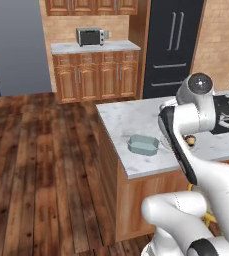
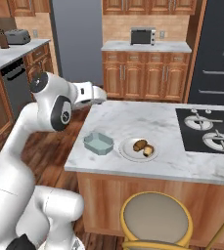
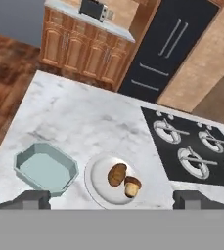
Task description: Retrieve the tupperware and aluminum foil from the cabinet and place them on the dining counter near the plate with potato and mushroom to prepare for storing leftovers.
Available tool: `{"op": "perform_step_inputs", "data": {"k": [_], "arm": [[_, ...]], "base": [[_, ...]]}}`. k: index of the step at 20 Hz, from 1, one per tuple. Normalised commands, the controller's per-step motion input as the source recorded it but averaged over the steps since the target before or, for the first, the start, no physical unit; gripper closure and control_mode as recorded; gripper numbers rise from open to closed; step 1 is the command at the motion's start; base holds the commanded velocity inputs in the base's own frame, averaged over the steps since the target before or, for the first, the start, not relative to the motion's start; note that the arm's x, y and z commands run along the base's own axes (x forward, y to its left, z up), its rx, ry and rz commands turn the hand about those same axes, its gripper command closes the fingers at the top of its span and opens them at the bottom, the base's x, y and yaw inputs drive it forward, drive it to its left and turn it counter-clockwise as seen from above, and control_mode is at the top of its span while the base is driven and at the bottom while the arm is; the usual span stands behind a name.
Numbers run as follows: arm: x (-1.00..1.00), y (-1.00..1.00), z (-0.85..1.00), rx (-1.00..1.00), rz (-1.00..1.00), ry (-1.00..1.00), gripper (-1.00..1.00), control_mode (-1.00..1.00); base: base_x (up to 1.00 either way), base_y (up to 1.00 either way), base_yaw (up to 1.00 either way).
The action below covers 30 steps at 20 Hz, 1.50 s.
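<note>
Tupperware delivered beside the plate, foil not yet brought

The shallow pale blue-grey translucent plastic tupperware sits on the white-grey marble dining counter, just beside the small round white plate of potato and mushroom; the gripper hovers above, fingers spread wide, empty. The tub looks light, stiff and slippery; best pinched across one rim wall

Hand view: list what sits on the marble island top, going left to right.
tupperware → plate carrying the potato and mushroom → black cooktop, all on the dining counter.
</note>
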Motion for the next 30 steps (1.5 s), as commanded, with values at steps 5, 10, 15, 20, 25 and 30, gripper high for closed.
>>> {"op": "perform_step_inputs", "data": {"k": [5, 10, 15, 20, 25, 30], "arm": [[-1.00, 0.37, 0.00, -0.32, 0.38, 0.15, -1.00, -1.00], [-1.00, 0.23, -0.07, -0.15, 0.29, 0.02, -1.00, -1.00], [-0.60, 0.08, -0.24, -0.02, 0.17, -0.01, -1.00, 1.00], [0.00, 0.00, 0.00, 0.00, 0.00, 0.00, -1.00, 1.00], [0.00, 0.00, 0.00, 0.00, 0.00, 0.00, -1.00, 1.00], [0.00, 0.00, 0.00, 0.00, 0.00, 0.00, -1.00, 1.00]], "base": [[0.00, 0.00, 0.00], [0.00, 0.00, 0.00], [-0.40, 0.10, 0.11], [-0.77, 0.63, 0.25], [-0.05, 1.00, 0.17], [0.21, 1.00, 0.08]]}}
